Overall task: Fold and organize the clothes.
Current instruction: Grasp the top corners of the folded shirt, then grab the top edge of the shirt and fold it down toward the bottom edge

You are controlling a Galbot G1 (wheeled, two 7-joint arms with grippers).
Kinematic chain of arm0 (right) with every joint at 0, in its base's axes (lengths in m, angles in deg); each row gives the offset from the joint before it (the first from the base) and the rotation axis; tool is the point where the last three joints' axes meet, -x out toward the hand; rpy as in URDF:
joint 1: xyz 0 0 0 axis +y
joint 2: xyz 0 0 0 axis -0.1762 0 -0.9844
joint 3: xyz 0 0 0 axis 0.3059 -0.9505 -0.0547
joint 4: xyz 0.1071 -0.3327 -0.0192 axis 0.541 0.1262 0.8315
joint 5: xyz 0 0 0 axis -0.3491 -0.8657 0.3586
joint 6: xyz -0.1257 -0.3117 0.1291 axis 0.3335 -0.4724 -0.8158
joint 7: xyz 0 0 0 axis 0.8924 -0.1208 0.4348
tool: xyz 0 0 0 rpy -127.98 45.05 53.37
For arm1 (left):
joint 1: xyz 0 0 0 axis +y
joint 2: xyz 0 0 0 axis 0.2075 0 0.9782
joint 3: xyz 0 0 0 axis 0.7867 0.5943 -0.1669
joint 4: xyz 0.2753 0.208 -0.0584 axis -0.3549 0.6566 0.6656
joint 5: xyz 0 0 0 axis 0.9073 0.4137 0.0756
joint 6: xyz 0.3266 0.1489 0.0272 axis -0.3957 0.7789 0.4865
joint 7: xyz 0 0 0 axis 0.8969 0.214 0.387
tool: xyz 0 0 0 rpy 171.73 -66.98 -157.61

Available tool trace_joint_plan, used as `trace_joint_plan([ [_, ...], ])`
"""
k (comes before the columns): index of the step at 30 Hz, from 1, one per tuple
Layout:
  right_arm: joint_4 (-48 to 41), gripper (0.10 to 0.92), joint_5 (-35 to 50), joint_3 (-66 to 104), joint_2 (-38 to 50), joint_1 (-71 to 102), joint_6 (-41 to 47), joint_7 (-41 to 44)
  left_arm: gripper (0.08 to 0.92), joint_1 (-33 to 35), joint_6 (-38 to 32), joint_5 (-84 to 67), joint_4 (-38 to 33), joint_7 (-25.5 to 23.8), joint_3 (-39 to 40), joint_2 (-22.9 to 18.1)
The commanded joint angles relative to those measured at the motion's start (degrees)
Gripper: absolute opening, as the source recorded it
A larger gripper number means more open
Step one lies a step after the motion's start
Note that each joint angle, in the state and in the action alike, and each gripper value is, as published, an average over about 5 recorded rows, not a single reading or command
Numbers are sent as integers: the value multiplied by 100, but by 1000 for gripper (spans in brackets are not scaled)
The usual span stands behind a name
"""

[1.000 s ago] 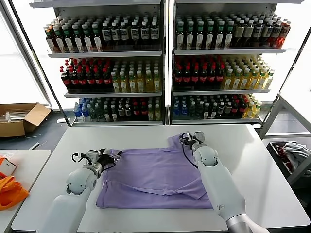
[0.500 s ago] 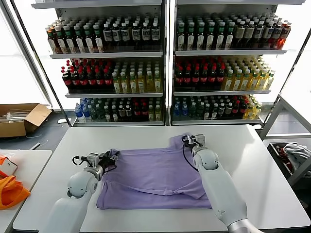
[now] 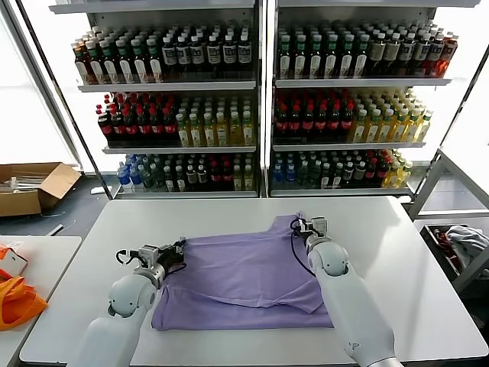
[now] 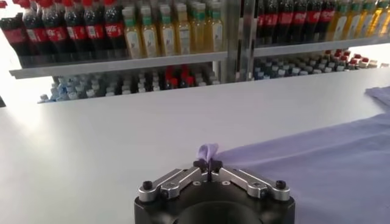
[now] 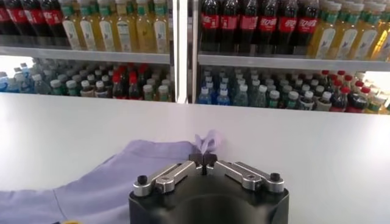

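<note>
A lavender T-shirt (image 3: 241, 279) lies partly folded on the white table (image 3: 397, 267), its lower part doubled over. My left gripper (image 3: 179, 248) is shut on the shirt's left far corner; in the left wrist view a tuft of lavender fabric (image 4: 208, 150) sticks up between the closed fingertips of that gripper (image 4: 208, 163). At the shirt's far right corner my right gripper (image 3: 299, 225) is shut too. The right wrist view shows a pinch of fabric (image 5: 207, 141) rising from this gripper (image 5: 203, 159), with the shirt (image 5: 116, 176) spreading off to one side.
Shelves of bottled drinks (image 3: 252, 99) stand behind the table. A cardboard box (image 3: 30, 187) sits on the floor at the left, orange fabric (image 3: 17, 302) lies on a side table, and a grey-white clothing heap (image 3: 462, 241) fills a bin at the right.
Both grippers have closed on the shirt's far corners. The far edge has been drawn slightly toward me, and the right corner now stands pinched up.
</note>
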Motion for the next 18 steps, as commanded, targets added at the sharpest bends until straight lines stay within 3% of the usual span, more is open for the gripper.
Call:
trace_joint_plan([
  [1,497,111,70,88,29,81,-146,-27,84,44,-368,23,-136,42,-30,-16],
  [18,2846,111,252,321,220,1089,-58,-165,84,1002,-591,44,-1482,-19,-509,164],
])
